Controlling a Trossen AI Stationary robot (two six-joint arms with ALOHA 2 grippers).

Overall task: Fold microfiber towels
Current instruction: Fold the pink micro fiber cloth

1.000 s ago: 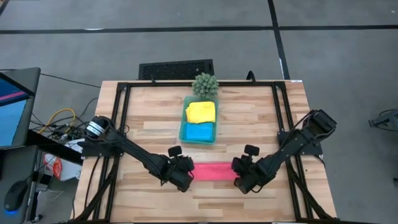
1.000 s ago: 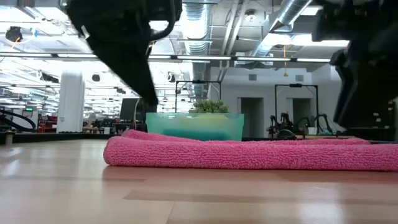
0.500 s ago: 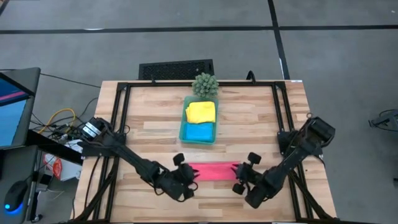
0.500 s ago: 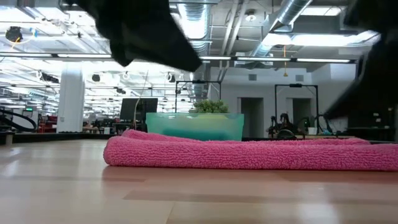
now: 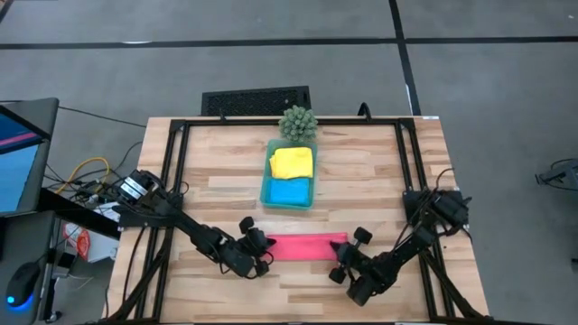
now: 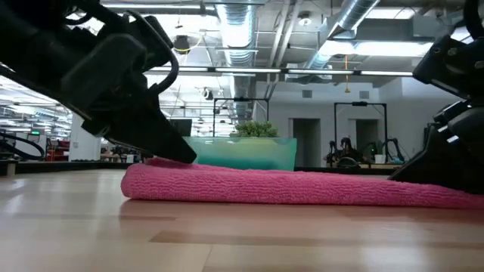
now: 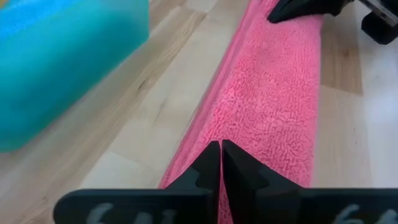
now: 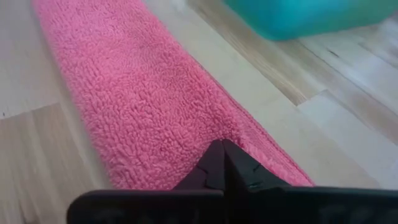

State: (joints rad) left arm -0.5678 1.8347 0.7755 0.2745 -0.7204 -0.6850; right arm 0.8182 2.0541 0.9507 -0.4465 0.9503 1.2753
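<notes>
A hot pink towel [image 5: 307, 246], folded into a long narrow strip, lies flat on the wooden table near its front edge. My left gripper [image 5: 265, 250] is shut on the strip's left end. My right gripper [image 5: 340, 259] is shut on its right end. Both slant down onto the cloth, as the low view shows at the left gripper [image 6: 184, 155] and the right gripper [image 6: 412, 170]. Behind the strip, a yellow towel [image 5: 292, 162] and a blue towel [image 5: 289, 190] lie folded in a teal tray [image 5: 265, 185]. My left gripper pinches the top of the pink towel's left end [image 7: 231, 127] between its two shut fingertips, nearer the far long edge. It comes slanting down from the table's left, along the strip. The towel lies flat on the table. My right gripper pinches the top of the towel's right end [image 8: 214, 127] between its shut fingertips, where the cloth puckers into a small crease. It slants down from the table's right, along the strip. That end also rests on the table.
A small spiky green plant [image 5: 298, 122] stands behind the tray at the far edge. Black frame rails [image 5: 177, 171] run along the table's left and right sides. Bare wood lies to the left and right of the tray.
Both grippers have sunk from above the strip's ends onto the cloth, tipping to a flatter slant and rolling at the wrist. They now rest shut on the two ends. The towel stays flat where it was.
</notes>
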